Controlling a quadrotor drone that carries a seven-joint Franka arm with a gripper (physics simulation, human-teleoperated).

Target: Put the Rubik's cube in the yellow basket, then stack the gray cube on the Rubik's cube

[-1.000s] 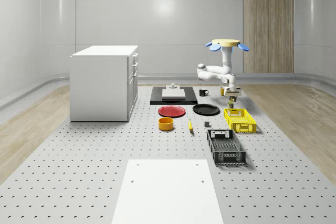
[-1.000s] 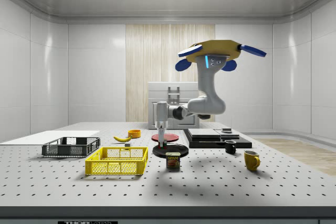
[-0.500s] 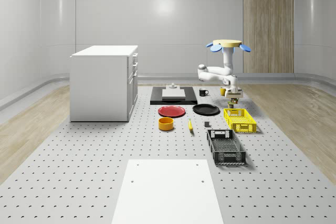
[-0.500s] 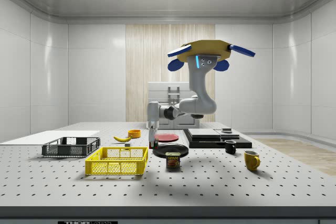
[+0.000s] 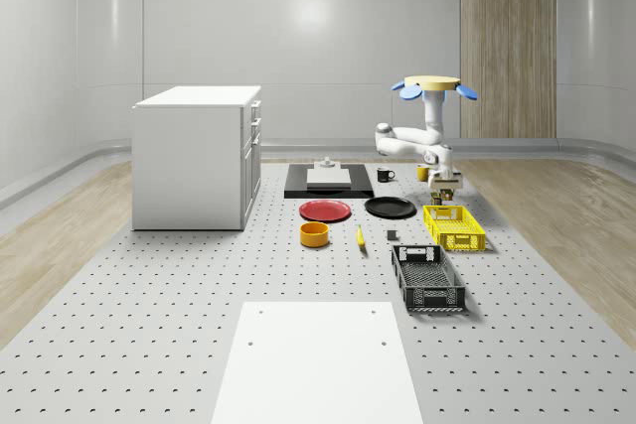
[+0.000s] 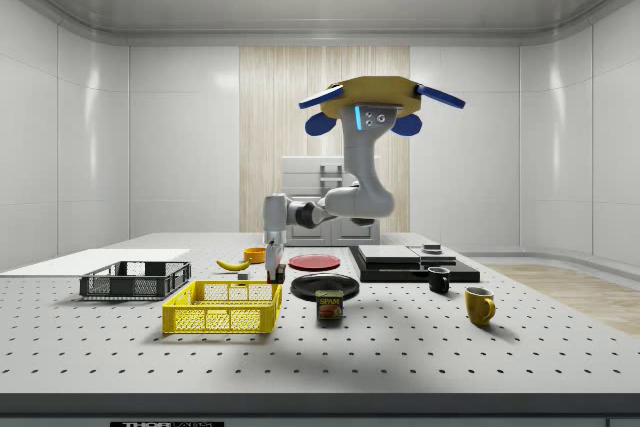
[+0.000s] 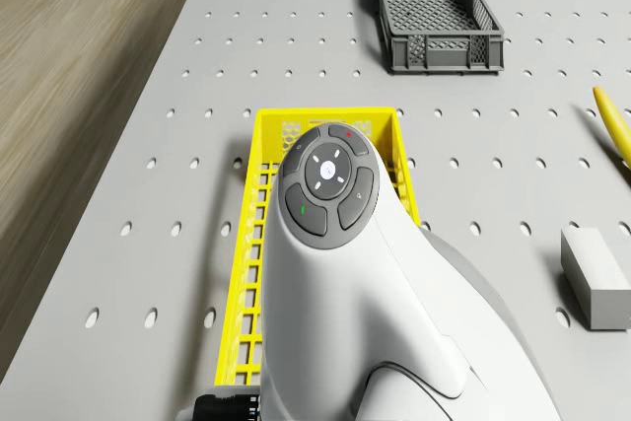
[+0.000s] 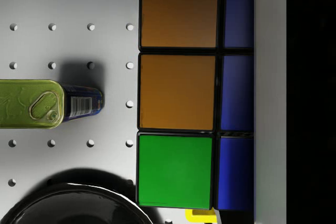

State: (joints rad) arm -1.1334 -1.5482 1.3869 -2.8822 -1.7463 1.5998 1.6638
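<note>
The drone (image 6: 378,107) hovers above the worktop (image 5: 149,325) just past the far end of the yellow basket (image 5: 454,226), its arm reaching down so the gripper (image 6: 274,269) hangs at that end's rim, clenched on the Rubik's cube (image 8: 178,90); the cube is carried clear of the surface, seemingly so it can be lowered inside. The gray cube (image 7: 597,276) waits on the worktop near the basket for the later stack. The worktop is a pale perforated board with a white cabinet (image 5: 197,156) at the whole-scene view's left, in a white-panelled room with a wooden wall strip.
</note>
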